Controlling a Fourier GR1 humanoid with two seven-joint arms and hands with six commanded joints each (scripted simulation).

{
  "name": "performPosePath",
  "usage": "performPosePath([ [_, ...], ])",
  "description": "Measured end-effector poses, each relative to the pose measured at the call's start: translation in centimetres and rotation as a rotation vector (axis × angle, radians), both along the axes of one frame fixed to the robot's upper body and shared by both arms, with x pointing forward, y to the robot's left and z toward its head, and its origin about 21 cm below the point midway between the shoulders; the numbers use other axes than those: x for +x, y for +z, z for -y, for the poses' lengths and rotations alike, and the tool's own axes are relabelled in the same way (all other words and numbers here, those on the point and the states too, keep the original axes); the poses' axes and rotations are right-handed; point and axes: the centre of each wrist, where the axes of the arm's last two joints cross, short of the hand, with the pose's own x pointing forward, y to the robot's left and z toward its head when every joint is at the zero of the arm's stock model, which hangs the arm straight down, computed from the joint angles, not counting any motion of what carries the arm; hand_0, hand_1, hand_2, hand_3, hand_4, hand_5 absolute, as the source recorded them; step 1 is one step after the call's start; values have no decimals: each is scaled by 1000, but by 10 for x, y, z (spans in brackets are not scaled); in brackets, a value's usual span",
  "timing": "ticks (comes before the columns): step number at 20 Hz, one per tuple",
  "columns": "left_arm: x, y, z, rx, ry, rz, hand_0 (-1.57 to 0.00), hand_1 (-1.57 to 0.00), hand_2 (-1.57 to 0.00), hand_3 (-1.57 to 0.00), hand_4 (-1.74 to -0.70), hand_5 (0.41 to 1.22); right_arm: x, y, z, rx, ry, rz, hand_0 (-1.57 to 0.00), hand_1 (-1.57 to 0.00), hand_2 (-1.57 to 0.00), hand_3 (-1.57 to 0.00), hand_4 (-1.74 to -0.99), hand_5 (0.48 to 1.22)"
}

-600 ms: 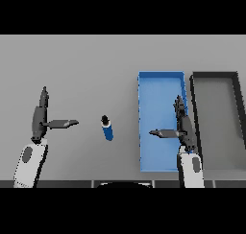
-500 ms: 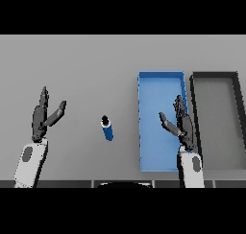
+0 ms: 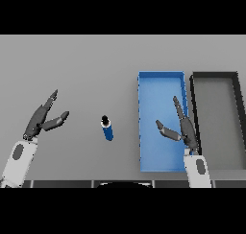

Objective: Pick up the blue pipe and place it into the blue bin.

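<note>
The blue pipe (image 3: pixel 107 129) is a short blue cylinder with a dark end cap, lying on the grey table left of the blue bin (image 3: pixel 144 108). My right hand (image 3: pixel 185 128) hovers open over the bin's right half, fingers straight and thumb pointing left. My left hand (image 3: pixel 42 119) is open at the left, well apart from the pipe, fingers pointing up and right. Neither hand touches the pipe.
A dark grey bin (image 3: pixel 238 108) stands directly right of the blue bin, their long walls side by side. Grey table surface stretches behind and to the left of the pipe.
Both hands have turned: the left hand's fingers now lean to the right with the thumb drawn closer, and the right hand has tilted left with its thumb folding in. The pipe has not moved.
</note>
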Motion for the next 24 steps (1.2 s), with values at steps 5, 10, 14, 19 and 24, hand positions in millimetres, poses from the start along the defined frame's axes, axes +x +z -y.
performPosePath([
  [5,-13,8,7,-15,-167,18,1,1,1,1,-984,578,-1,1,1,-5,2,-27,1,1,1,1,-1194,579],
  [10,-35,13,36,58,-314,-109,1,1,1,1,-1031,496,-2,4,-3,21,18,-7,1,1,1,1,-1229,576],
  [14,-45,4,62,95,-406,-166,1,1,1,1,-1084,469,-2,8,-3,22,24,-6,1,1,1,1,-1213,572],
  [19,-42,-9,89,75,-461,-154,1,1,1,1,-1149,484,-1,4,-5,16,19,-27,1,1,1,1,-1210,564],
  [24,-29,-25,118,28,-455,-133,1,1,1,1,-1126,487,-5,0,-2,35,16,-19,1,1,1,1,-1205,554],
])
